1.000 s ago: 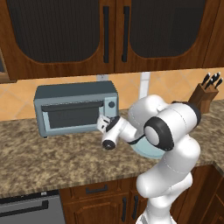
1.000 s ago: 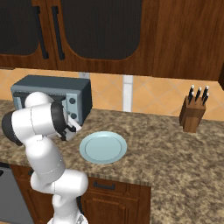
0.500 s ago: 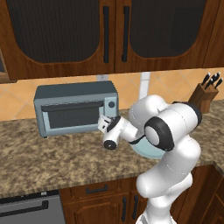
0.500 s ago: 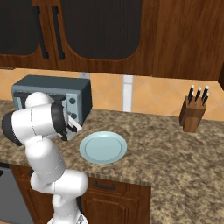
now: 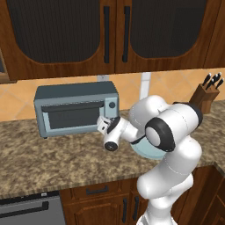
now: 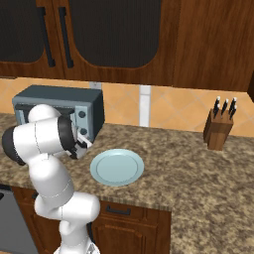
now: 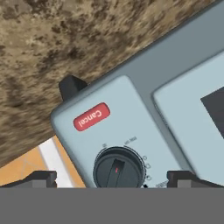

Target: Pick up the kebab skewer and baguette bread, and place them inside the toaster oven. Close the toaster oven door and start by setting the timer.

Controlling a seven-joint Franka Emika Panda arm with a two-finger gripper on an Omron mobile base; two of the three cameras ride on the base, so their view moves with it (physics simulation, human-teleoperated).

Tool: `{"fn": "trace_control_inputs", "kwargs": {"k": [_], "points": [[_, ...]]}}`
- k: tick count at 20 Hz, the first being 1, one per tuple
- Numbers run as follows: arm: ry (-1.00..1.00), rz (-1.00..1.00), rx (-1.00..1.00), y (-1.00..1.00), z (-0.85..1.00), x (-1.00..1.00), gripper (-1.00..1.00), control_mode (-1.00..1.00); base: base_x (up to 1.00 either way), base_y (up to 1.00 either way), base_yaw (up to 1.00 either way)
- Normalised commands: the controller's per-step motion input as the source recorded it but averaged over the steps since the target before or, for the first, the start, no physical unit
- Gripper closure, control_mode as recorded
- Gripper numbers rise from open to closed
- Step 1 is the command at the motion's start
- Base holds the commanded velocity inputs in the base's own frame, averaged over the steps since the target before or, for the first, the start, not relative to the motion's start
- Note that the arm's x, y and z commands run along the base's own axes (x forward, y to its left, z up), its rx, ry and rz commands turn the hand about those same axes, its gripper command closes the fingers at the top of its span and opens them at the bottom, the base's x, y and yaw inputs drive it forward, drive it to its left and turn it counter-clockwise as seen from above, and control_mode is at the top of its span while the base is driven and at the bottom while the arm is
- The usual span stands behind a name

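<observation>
Red Cancel label (image 7: pixel 91 116) above dark knob (image 7: pixel 117 168)

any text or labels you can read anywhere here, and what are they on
"Cancel": white letters on a red button on the toaster oven control panel, seen in the hand view.
Small markings around the dark knob below that button: too small and blurred to read.
Nothing else readable in the base views.
</observation>
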Motion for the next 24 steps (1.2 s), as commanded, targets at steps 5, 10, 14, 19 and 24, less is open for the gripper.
{"fn": "trace_control_inputs", "kwargs": {"k": [5, 10, 14, 19, 24], "points": [[0.00, 0.06, 0.00, 0.00, 0.00, 0.00, -1.00, -1.00, 0.00, 0.00, 0.00], [0.00, 0.02, 0.00, 0.00, 0.00, 0.08, -1.00, -1.00, 0.00, 0.00, 0.00], [0.00, 0.00, 0.00, 0.00, 0.00, 0.11, 1.00, -1.00, 0.00, 0.00, 0.00], [0.00, 0.00, 0.00, 0.00, -0.02, 0.01, 1.00, -1.00, 0.00, 0.00, 0.00], [0.00, 0.00, 0.00, 0.00, -0.01, 0.00, 1.00, -1.00, 0.00, 0.00, 0.00]]}}
